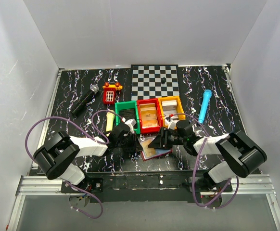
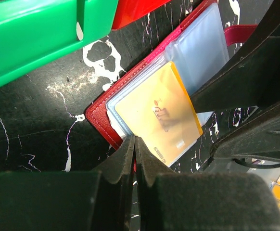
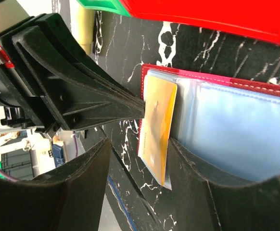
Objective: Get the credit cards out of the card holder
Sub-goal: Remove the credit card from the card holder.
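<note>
Closed left gripper (image 2: 134,142) is pressing the dark-red wallet-like card holder's (image 2: 99,115) edge. Open right gripper (image 3: 140,161) is straddling its tan-orange plastic card (image 3: 158,122), probably needing a pinch and pull next.

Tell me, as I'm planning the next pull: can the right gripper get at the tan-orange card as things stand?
Probably yes: the right gripper is open, with one end of the tan-orange card between its fingers. The shut left gripper presses the card holder beside it.
</note>
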Tool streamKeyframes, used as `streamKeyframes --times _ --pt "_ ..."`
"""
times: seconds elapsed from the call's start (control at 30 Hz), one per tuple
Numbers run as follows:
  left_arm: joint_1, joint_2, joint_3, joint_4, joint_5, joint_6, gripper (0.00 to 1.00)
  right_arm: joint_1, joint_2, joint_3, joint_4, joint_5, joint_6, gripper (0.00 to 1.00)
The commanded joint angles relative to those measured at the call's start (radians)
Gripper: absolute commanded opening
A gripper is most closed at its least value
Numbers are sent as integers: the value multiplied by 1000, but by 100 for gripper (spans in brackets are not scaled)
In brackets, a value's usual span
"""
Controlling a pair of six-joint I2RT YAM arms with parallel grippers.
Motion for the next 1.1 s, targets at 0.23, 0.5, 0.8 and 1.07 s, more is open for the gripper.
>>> streamKeyframes --times 0.23,0.5,0.8,1.07 --pt "2 51 -22 -18 -31 30 1 18 75 -8 248 -139 101 58" --pt "2 46 -17 -12 -25 28 1 18 76 16 164 -145 69 57" --pt "2 39 -23 -24 -35 28 0 18 29 13 98 -125 47 56" --pt "2 28 -43 -26 -42 28 0 -2 -17 1 47 -116 30 54"
